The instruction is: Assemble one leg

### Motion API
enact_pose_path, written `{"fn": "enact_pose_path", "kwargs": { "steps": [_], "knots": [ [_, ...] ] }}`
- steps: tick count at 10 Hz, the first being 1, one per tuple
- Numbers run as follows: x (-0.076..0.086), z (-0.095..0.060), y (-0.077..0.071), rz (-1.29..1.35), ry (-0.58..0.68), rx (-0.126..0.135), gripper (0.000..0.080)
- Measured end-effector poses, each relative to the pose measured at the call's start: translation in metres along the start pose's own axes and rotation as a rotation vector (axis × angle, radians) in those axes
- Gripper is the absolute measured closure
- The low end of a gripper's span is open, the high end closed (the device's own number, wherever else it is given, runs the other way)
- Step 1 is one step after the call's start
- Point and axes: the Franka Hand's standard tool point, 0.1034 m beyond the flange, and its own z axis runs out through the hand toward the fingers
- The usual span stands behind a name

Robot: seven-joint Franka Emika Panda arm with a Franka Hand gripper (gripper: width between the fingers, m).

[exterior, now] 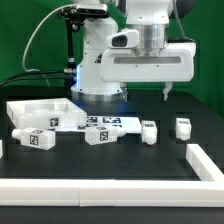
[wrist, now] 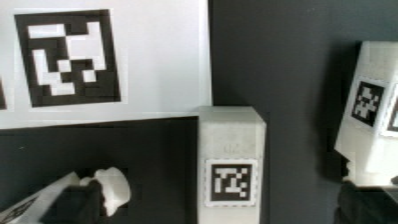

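Taking the marker board (exterior: pixel 108 121) as the reference and starting from the exterior view's left, a large white tray-like panel (exterior: pixel 40 112) is lying on the dark bench (exterior: pixel 120 160). It is to the left of the board, with its near corner just beside the board's left end. In front of that panel, well to the left of the board, a first tagged post (exterior: pixel 38 138) is lying with a tag facing the camera. A second tagged post (exterior: pixel 100 136) is sitting at the board's front edge, and it seems to be touching the board, though this view is too coarse to be sure.

Behind the board, the arm's white base (exterior: pixel 100 70) is rising from the bench. The leg (exterior: pixel 148 131) is sitting just off the board's right end. In the wrist view the leg (wrist: pixel 231 160) is showing a tag on its facing side, and its end is lying close against a corner of the board (wrist: pixel 151 60).

The hand (exterior: pixel 147 96) is hanging above the leg and clear of it. Its two dark fingers (exterior: pixel 166 95) are standing apart, with nothing between them. Farther right of the board, apart from the leg, a last tagged post (exterior: pixel 183 127) is standing alone, and it is also showing in the wrist view (wrist: pixel 370 110). A low white rail (exterior: pixel 205 160) is bordering the bench beyond it and along the front.
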Motion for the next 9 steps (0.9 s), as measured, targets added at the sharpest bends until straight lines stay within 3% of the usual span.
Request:
{"fn": "enact_pose_path", "kwargs": {
  "steps": [2, 4, 9],
  "knots": [
    [-0.004, -0.011, 0.051, -0.081, -0.008, 0.020, 0.0151],
    [-0.007, -0.011, 0.088, -0.164, 0.004, 0.019, 0.0151],
    [-0.009, -0.006, 0.096, -0.193, 0.007, 0.017, 0.0151]
  ]
}}
